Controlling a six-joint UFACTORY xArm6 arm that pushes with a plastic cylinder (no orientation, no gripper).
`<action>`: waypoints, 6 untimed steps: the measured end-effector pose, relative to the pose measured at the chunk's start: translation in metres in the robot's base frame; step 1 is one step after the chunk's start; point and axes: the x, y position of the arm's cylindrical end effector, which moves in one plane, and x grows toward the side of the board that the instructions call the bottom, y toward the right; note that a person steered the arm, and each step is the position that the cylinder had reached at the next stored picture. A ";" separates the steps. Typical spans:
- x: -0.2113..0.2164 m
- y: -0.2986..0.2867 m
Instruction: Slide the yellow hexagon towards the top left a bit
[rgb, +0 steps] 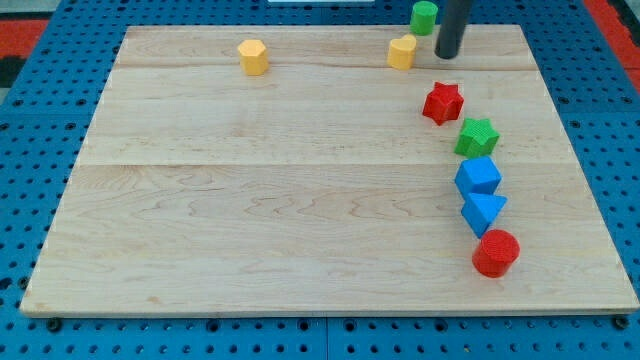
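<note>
Resting near the top edge of the pale, grained wooden worktop (300, 220), the yellow hexagon (253, 57) is a matte plastic prism with flat facets, alone and far to the left of every other block. My tip (447, 55), the blunt end of a smooth dark rod, has no fingers to open or close; it stands well to the hexagon's right. Between hexagon and tip, just beside the tip, sits a second yellow block (402, 52), shaped like a heart. A green cylinder (424, 17) stands farther right and a little higher than the hexagon. Far to the hexagon's lower right, a curved line runs down: red star (442, 102), green star (477, 136), blue cube (478, 177), blue triangle (484, 213), red cylinder (496, 252). A blue perforated board (30, 140) surrounds the wood.
</note>
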 end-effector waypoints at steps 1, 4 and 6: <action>0.002 -0.064; 0.059 -0.199; 0.016 -0.247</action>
